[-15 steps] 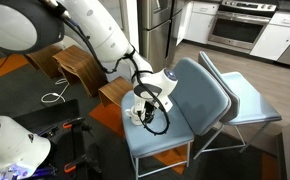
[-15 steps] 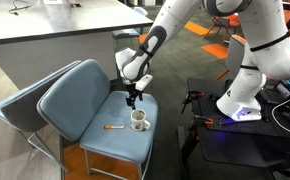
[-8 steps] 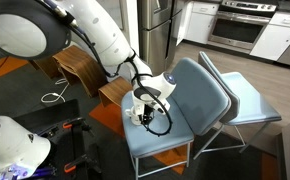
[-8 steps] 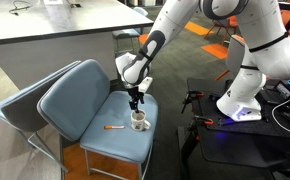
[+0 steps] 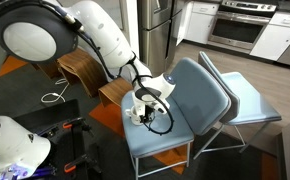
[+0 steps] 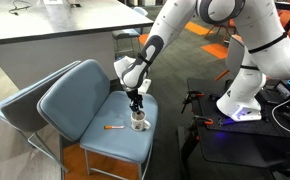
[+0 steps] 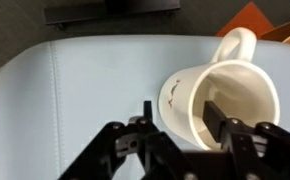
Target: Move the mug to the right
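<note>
The small white mug [image 7: 225,70] stands upright on the blue chair seat [image 7: 75,90], its handle pointing away at the top of the wrist view. My gripper [image 7: 179,108] is open and straddles the mug's near wall, with one finger inside the cup and one outside. In both exterior views the gripper [image 6: 137,110] [image 5: 143,106] points down at a slant onto the mug [image 6: 139,124] [image 5: 136,114], which sits near the seat's front edge [image 6: 135,145].
A small orange pen [image 6: 113,128] lies on the seat beside the mug. A second blue chair [image 5: 247,100] stands behind this one. A wooden stool [image 5: 80,65] and the robot base [image 6: 243,100] are close by. A grey table [image 6: 55,30] stands behind.
My gripper has come down a little, from just above the mug to around its wall. The mug has not moved.
</note>
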{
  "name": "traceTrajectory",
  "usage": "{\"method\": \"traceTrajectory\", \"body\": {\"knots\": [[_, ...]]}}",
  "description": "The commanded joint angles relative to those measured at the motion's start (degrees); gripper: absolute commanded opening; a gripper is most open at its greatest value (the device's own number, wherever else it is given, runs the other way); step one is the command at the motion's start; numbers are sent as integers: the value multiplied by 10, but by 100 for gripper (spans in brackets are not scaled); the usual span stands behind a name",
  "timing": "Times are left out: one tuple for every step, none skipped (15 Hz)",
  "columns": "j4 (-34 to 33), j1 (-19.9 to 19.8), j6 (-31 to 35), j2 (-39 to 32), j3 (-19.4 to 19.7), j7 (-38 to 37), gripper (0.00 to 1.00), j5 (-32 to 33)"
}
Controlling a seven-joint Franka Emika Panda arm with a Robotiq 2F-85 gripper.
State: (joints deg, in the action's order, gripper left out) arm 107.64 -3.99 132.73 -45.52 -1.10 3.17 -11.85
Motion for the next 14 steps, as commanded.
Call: {"method": "traceTrajectory", "body": {"knots": [[-6, 14, -13, 0, 8, -14, 28, 27], [-4, 18, -11, 1, 10, -17, 22, 32], [-2, 21, -8, 3, 12, -21, 13, 39], [1, 24, -6, 5, 15, -27, 6, 43], [3, 26, -5, 8, 17, -33, 0, 45], [5, 26, -3, 10, 18, -39, 0, 43], [7, 25, 1, 14, 20, -42, 0, 42], [12, 21, 6, 19, 21, -44, 2, 39], [20, 20, 13, 28, 25, -52, 2, 39], [23, 20, 20, 34, 31, -56, 2, 40], [28, 21, 27, 43, 40, -66, 2, 42], [33, 24, 30, 51, 51, -76, 2, 47], [33, 27, 30, 57, 62, -89, 2, 53], [31, 28, 24, 60, 71, -99, 2, 60]]}}
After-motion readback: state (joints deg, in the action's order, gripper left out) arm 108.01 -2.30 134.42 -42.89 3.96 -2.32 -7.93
